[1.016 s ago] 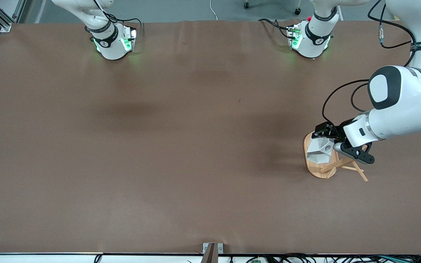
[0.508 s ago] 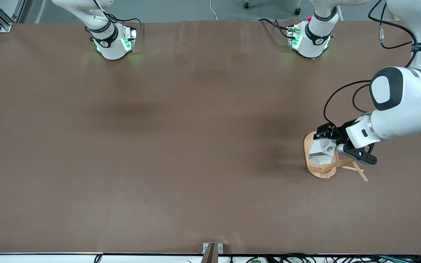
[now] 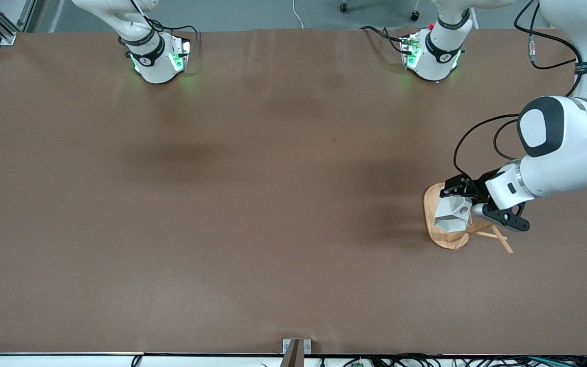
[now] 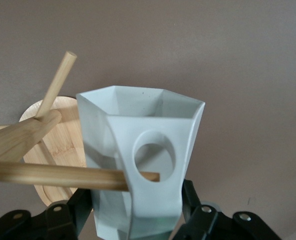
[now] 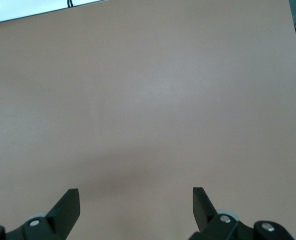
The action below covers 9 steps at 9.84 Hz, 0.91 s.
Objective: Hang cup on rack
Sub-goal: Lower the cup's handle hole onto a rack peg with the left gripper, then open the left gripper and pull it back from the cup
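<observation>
Left gripper [image 4: 138, 220]: jaws clamped on the lower body of the small white faceted cup with hexagonal rim and flat tab handle [image 4: 140, 165], one black finger on each side of it. The cup is in the air over the light bamboo mug rack with oval flat base, central post and thin angled pegs [image 4: 23, 150]. One peg [image 4: 63, 176] runs across the cup; its tip shows at the lower edge of the round hole in the handle. Whether the cup's weight rests on the peg cannot be told.

Front view: the cup [image 3: 450, 213] sits above the rack's oval base [image 3: 432, 214], at the left arm's end of the table [image 3: 252, 204], with the left gripper [image 3: 469, 204] reaching in from that end.

Right gripper [image 5: 136, 205]: jaws spread wide, nothing between them, only bare brown table below. The right arm waits.
</observation>
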### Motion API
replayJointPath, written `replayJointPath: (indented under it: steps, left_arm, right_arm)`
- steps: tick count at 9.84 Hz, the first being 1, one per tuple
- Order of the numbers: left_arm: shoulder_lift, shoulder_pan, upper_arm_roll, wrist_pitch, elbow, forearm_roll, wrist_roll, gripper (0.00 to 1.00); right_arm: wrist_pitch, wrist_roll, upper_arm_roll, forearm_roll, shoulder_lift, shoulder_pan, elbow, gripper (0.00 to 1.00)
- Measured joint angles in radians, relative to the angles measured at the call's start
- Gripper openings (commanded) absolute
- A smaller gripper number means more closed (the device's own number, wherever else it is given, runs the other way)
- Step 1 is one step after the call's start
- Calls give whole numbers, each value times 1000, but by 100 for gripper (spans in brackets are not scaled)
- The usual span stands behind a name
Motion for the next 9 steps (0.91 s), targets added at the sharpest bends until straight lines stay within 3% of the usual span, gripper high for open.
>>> replayJointPath:
  steps: [5, 6, 7, 8, 9]
  left_arm:
    - [7, 0, 6, 11, 0, 0, 7, 14]
    - [8, 0, 6, 11, 0, 0, 7, 25]
    - [8, 0, 6, 12, 0, 0, 7, 82]
    - [9, 0, 7, 12, 0, 0, 7, 100]
    - [9, 0, 7, 12, 0, 0, 7, 100]
  right_arm:
    - [0, 0, 0, 0, 0, 0, 0, 100]
    - [0, 0, 0, 0, 0, 0, 0, 100]
    - [0, 0, 0, 0, 0, 0, 0, 100]
    - [0, 0, 0, 0, 0, 0, 0, 100]
    - [0, 0, 0, 0, 0, 0, 0, 100]
